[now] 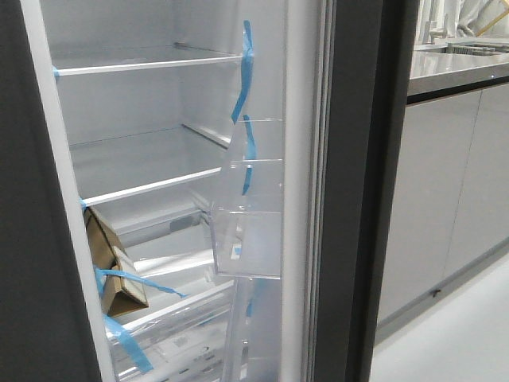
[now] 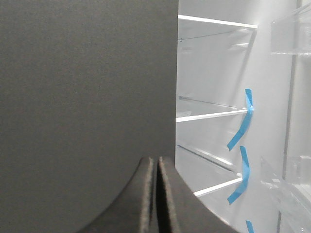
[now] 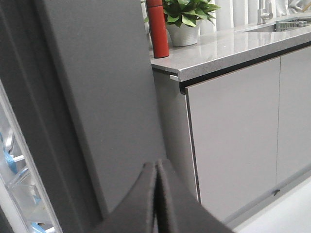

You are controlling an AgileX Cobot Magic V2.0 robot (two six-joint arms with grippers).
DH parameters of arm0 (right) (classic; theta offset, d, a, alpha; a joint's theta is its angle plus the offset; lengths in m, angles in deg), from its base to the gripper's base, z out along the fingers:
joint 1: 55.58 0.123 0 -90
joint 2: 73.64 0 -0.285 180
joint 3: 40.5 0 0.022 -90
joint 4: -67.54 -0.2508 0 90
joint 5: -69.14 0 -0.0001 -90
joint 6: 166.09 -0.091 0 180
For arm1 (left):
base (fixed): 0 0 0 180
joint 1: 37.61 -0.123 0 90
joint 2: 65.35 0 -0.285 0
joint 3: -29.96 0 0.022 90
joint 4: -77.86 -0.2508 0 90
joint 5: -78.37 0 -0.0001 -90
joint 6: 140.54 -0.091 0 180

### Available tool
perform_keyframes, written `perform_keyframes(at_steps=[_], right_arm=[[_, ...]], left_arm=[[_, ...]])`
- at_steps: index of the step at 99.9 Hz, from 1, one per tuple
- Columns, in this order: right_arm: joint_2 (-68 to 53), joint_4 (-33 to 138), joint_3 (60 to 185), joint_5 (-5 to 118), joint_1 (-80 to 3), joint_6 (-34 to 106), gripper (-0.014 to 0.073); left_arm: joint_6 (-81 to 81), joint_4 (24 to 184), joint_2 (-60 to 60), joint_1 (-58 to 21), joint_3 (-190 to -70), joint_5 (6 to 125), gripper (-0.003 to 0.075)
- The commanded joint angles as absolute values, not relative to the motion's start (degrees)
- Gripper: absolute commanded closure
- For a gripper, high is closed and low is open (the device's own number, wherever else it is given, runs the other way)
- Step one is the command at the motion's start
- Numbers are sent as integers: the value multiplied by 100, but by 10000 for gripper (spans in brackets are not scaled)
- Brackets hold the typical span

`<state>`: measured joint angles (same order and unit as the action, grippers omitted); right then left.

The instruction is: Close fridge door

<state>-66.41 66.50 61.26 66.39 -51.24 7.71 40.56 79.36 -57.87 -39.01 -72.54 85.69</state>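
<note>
Fridge door (image 1: 358,191) ajar, shelves exposed.
My right gripper (image 3: 156,194), fingers pressed together and empty, apparently nears its outer face, ready to push.

Bright even light inside the fridge (image 1: 159,103), glare on the countertop (image 3: 228,46), dark soft-focus tool (image 2: 156,204) up close.

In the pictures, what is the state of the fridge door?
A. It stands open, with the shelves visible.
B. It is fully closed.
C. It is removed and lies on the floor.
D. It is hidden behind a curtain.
A: the fridge door stands open, so the white shelves and a clear door bin with blue tape show.
</note>
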Motion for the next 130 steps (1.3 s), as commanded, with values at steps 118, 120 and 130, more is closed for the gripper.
perform_keyframes(at_steps=[118,120,130], right_arm=[[-3456,6267,8856,7016,-5153,843,639],[-3310,6267,9003,7016,-5153,843,639],[-2651,6036,9658,7016,-5153,843,639]], left_arm=[[4081,7958,-5848,-3891,-7052,8982,740],[4081,7958,-5848,-3891,-7052,8982,740],[4081,7958,-5848,-3891,-7052,8982,740]])
